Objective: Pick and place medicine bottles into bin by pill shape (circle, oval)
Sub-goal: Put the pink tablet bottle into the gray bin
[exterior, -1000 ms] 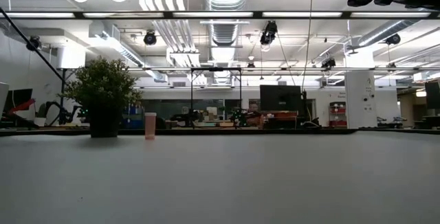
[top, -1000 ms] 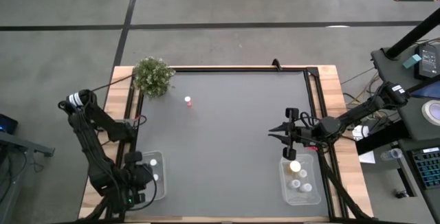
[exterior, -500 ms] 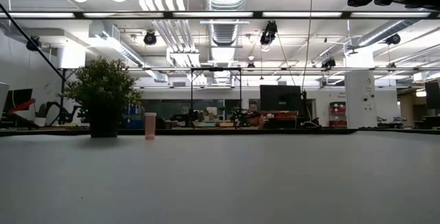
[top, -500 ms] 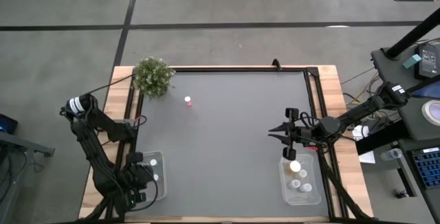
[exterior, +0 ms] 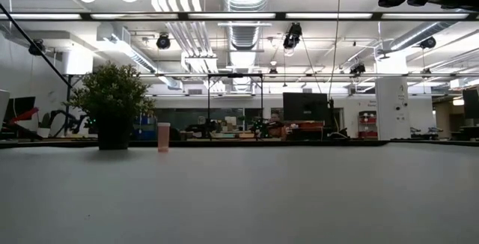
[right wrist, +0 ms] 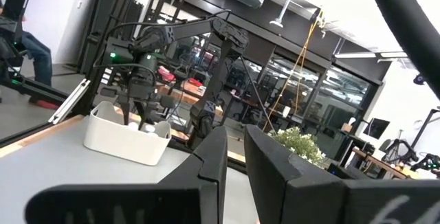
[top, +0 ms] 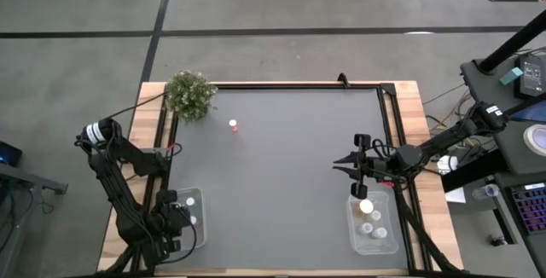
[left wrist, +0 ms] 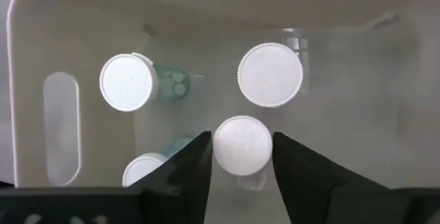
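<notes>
My left gripper [top: 168,227] hangs over the white left bin [top: 198,199], pointing down into it, part open around a white-capped medicine bottle [left wrist: 242,143]. Three more white-capped bottles [left wrist: 269,75] stand in that bin. My right gripper [top: 337,165] hovers over the table beside the right bin [top: 392,242], which holds several bottles [top: 367,206]. Its fingers are a narrow gap apart and hold nothing. One pinkish bottle [top: 232,125] with a white cap stands alone on the mat at the far left. It also shows in the low view [exterior: 163,136]. My left gripper has the bottle's white cap [left wrist: 218,145] between its two open fingers [left wrist: 196,165], one on each side. The fingers come from above, pointing down into the bin. The bottle stands upright below them, its cap level with the other caps. I cannot tell whether its base rests on the bin floor.
A green potted plant [top: 189,93] stands at the far left corner, near the lone bottle. A raised black frame [top: 388,124] borders the mat. The middle of the mat [top: 281,184] is open room between the two bins.
My left arm has shifted a little toward the table's near edge over the left bin. My right arm and the lone bottle have kept still.
</notes>
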You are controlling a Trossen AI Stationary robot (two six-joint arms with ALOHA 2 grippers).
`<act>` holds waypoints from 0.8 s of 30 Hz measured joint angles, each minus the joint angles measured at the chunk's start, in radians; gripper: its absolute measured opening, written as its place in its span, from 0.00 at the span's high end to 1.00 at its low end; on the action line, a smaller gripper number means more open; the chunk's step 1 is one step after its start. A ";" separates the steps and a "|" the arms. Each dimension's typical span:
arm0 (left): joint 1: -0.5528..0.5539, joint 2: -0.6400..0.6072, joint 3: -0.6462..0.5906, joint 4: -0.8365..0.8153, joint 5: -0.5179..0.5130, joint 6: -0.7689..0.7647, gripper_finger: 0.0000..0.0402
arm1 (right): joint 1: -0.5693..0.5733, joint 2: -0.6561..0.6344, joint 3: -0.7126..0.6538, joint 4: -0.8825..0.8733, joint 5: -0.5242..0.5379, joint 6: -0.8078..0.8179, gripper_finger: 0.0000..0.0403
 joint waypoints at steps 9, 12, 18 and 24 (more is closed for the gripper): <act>-0.001 0.000 0.002 -0.002 0.032 0.001 0.58 | 0.000 0.000 0.000 0.000 0.000 0.000 0.89; -0.001 0.000 0.002 -0.002 0.054 0.001 0.58 | 0.000 0.000 0.000 0.000 0.000 0.000 0.89; 0.000 0.000 0.002 -0.002 0.057 0.000 0.58 | 0.000 0.000 0.000 0.000 0.000 0.000 0.89; 0.023 0.000 0.005 0.014 0.026 -0.046 0.58 | 0.000 0.000 0.000 0.000 0.000 0.000 0.89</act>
